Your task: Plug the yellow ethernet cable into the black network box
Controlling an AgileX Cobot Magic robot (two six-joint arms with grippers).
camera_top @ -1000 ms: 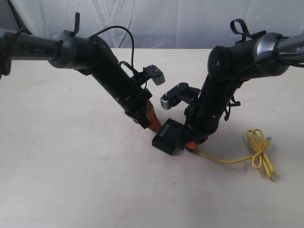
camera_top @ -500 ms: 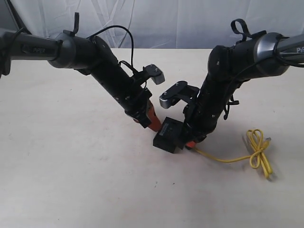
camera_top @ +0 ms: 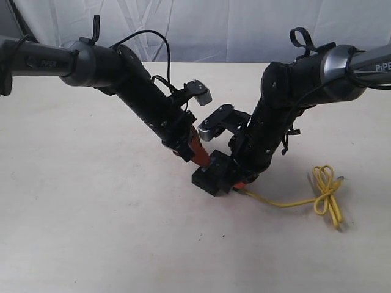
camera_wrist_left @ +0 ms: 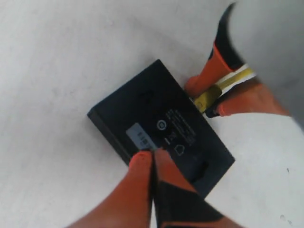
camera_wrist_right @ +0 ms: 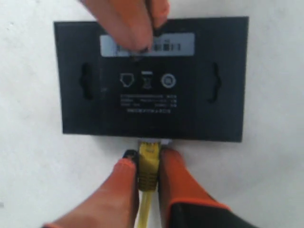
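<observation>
The black network box lies flat on the table, its grey-white label facing up. My left gripper is shut with nothing between its fingers, and its orange tips press down on the box top at the label. My right gripper is shut on the yellow boot of the yellow ethernet cable. The clear plug tip meets the box's side edge; its depth in the port is hidden. The rest of the cable trails right to a knotted loop.
The pale table carries only the box and the cable. A white curtain hangs behind the table's far edge. Both arms lean in over the middle, with their wrist cameras close together.
The right gripper has pushed the plug end left toward the box. The cable's knotted loop has been dragged left. The right arm and the box have shifted slightly left.
</observation>
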